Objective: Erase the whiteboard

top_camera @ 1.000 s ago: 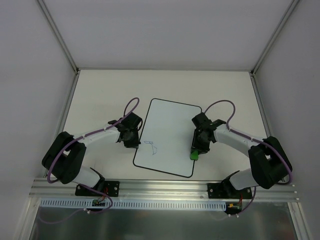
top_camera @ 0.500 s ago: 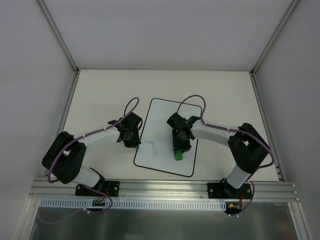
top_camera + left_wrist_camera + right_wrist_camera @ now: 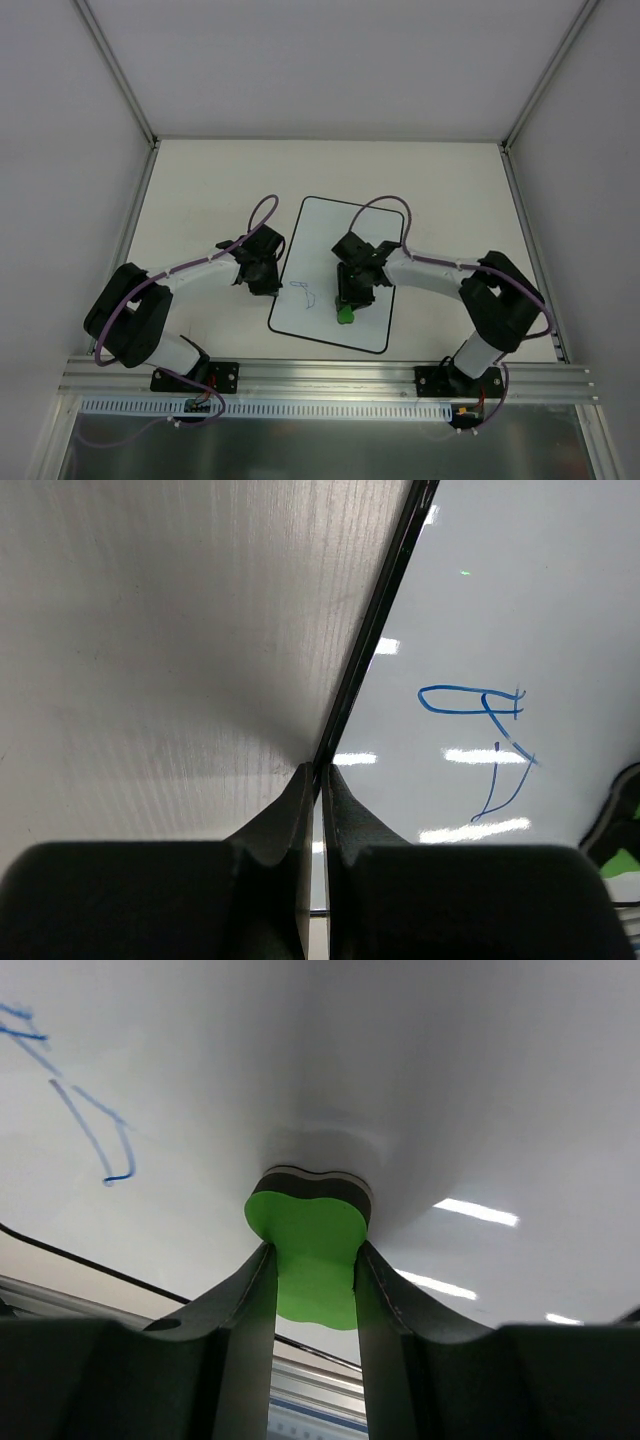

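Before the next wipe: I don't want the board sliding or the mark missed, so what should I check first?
1. Green eraser clamped in the right tool: ok.
2. Green eraser touching the whiteboard: ok.
3. Blue doodle wiped off: not ok, it lies to the eraser's left.
4. Left tool shut at the whiteboard's left edge: ok.
5. Left tool really pinning the whiteboard down: cannot tell.
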`<state>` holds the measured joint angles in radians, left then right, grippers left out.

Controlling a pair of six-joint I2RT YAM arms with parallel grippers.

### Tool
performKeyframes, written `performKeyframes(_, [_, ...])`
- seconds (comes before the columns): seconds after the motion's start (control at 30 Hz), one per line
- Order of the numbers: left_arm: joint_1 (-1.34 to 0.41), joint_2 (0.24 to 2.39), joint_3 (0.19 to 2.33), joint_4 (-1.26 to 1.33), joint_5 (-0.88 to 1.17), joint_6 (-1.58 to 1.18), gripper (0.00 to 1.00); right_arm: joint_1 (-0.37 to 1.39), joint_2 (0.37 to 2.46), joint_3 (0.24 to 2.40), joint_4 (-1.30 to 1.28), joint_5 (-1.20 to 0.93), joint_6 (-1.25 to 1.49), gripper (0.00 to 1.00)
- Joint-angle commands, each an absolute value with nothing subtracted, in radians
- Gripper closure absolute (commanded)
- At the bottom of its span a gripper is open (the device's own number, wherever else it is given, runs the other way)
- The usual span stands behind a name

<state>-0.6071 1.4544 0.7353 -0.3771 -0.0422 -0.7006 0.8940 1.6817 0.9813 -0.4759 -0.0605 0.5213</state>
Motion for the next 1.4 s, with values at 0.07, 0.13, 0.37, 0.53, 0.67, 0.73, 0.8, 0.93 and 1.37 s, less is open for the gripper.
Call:
performKeyframes(0.07, [-0.601,1.491,0.687,-0.433,-0.094,-0.715,1.00,0.737,1.510,0.710,-0.600,0.081,0.525,1.00])
performKeyframes(0.13, [-0.600,1.490,0.684,-0.433,-0.095,-0.716,1.00,0.712,1.439,0.661,-0.617,0.084,0.522,1.00])
performKeyframes(0.37, [-0.601,1.479,0.687,-0.433,-0.091,-0.718,1.00,0.712,1.404,0.632,-0.624,0.046,0.525,1.00])
performKeyframes(0.53, [-0.600,1.486,0.698,-0.431,-0.075,-0.721,1.00,0.824,1.459,0.704,-0.569,0.011,0.558,1.00])
performKeyframes(0.67, [-0.601,1.486,0.707,-0.431,-0.061,-0.721,1.00,0.920,1.612,0.860,-0.512,-0.040,0.574,1.00])
performKeyframes(0.73, [-0.601,1.476,0.704,-0.431,-0.061,-0.721,1.00,0.960,1.716,0.981,-0.509,-0.035,0.575,1.00])
performKeyframes(0.8, [-0.601,1.470,0.698,-0.431,-0.063,-0.721,1.00,0.983,1.803,1.055,-0.509,-0.040,0.575,1.00])
performKeyframes(0.93, [-0.601,1.462,0.696,-0.431,-0.061,-0.726,1.00,0.985,1.850,1.141,-0.509,-0.022,0.580,1.00])
performKeyframes(1.37, [-0.601,1.405,0.730,-0.443,-0.077,-0.715,0.84,0.937,1.603,1.086,-0.592,0.114,0.531,0.52])
